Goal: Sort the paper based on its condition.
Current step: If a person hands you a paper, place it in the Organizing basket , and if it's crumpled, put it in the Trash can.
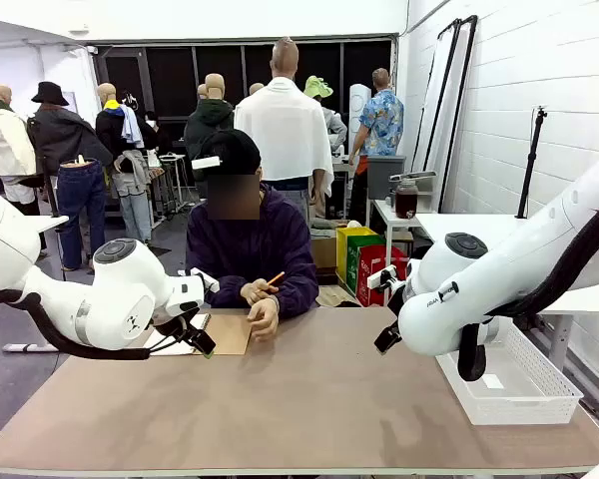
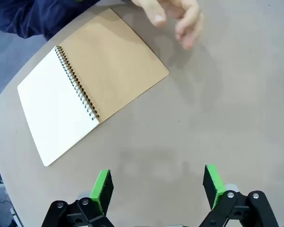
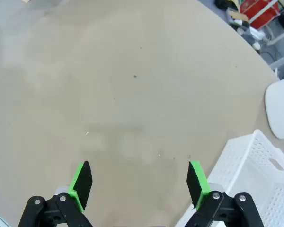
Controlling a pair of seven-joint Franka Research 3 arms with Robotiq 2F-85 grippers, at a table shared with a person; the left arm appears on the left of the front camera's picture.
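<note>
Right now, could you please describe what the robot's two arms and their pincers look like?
The left arm and right arm are glossy white with rounded joints and grey caps; a thick black cable trails along each. The left pincer and right pincer are black, two-fingered, with bright green pads.

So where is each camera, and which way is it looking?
Front: fixed between the arms, facing across the table at the person; left arm and right arm show.
Left wrist: on the left arm, looking down past its open left tool at the notebook and the person's hand.
Right wrist: on the right arm, looking down past its open right tool at table and basket.
Shared: front and left wrist both show the notebook; front and right wrist, the basket.
</note>
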